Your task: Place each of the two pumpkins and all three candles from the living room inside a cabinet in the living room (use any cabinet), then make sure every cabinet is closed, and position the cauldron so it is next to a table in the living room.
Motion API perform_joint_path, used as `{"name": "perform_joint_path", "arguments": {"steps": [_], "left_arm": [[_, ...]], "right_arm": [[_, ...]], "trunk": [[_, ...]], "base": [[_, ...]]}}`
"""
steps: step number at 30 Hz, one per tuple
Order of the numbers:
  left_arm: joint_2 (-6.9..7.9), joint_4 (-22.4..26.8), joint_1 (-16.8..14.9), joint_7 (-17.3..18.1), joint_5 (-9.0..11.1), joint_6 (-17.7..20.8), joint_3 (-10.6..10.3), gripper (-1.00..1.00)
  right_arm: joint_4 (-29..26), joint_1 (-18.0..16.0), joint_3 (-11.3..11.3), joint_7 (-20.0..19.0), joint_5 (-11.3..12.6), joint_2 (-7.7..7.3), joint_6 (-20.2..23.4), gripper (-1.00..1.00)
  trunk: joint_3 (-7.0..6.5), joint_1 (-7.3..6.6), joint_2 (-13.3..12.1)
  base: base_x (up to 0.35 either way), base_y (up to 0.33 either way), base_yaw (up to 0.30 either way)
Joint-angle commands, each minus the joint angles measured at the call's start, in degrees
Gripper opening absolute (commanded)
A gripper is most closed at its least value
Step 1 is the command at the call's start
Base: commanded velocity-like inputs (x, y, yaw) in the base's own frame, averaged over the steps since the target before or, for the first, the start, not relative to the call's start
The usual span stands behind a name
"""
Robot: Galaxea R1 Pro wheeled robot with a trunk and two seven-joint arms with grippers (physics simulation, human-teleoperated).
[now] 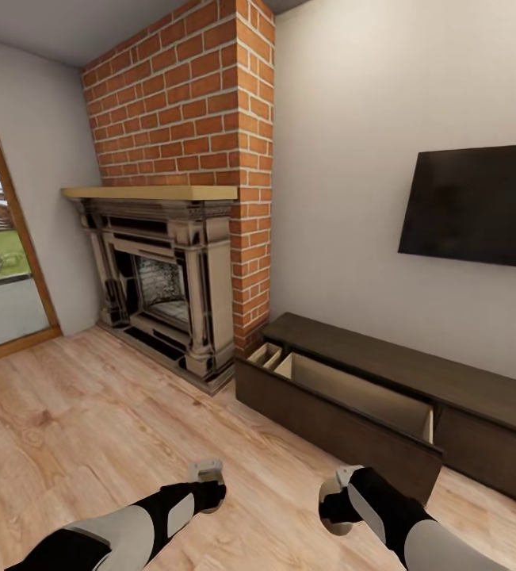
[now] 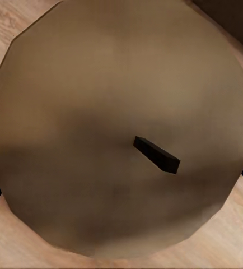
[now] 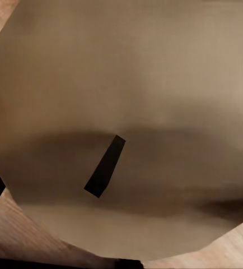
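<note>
Currently the cabinet [image 1: 416, 396] is seen with one drawer pulled out, and a candle is close before each wrist camera.

A tan candle [image 2: 121, 129] with a short dark wick is seen in the left wrist view, and another candle [image 3: 127, 123] in the right wrist view; each appears held, but how the jaws stand cannot be told. In the head view the left gripper [image 1: 208, 474] and the right gripper [image 1: 343, 478] are kept low over the wood plank floor [image 1: 91, 428], apart from the cabinet. The open drawer [image 1: 345, 400] lies nearest the right gripper. A brick fireplace [image 1: 170, 270] stands left of the cabinet, a wall TV [image 1: 475, 206] is mounted above it, and a glass door [image 1: 0, 270] is seen at the far left.
</note>
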State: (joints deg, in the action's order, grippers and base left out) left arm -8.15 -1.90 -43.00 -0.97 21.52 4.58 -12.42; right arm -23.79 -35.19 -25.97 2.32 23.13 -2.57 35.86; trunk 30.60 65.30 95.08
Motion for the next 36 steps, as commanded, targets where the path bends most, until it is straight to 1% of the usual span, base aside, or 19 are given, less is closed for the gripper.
{"name": "perform_joint_path", "arguments": {"steps": [1,9,12,36], "left_arm": [[-0.02,-0.04,-0.07,-0.09,0.54,0.13,-0.50,-1.00],[-0.02,-0.04,-0.07,-0.09,0.53,0.09,-0.50,-1.00],[-0.02,-0.04,-0.07,-0.09,0.52,0.08,-0.50,-1.00],[-0.02,-0.04,-0.07,-0.09,0.54,0.08,-0.50,-1.00]], "right_arm": [[-0.11,-0.06,-0.45,0.27,0.39,-0.02,0.21,-1.00],[-0.11,-0.06,-0.37,0.26,0.43,-0.03,0.47,-1.00],[-0.11,-0.06,-0.28,0.18,0.43,-0.06,0.54,-1.00],[-0.11,-0.06,-0.22,0.29,0.48,-0.13,0.57,-1.00]], "trunk": [[0.06,0.02,0.03],[0.06,0.02,0.03],[0.01,0.02,0.03],[-0.61,0.02,0.03]], "base": [[0.222,0.272,-0.016],[0.222,0.272,-0.005],[0.221,0.272,-0.141],[0.212,0.275,-0.279]]}}
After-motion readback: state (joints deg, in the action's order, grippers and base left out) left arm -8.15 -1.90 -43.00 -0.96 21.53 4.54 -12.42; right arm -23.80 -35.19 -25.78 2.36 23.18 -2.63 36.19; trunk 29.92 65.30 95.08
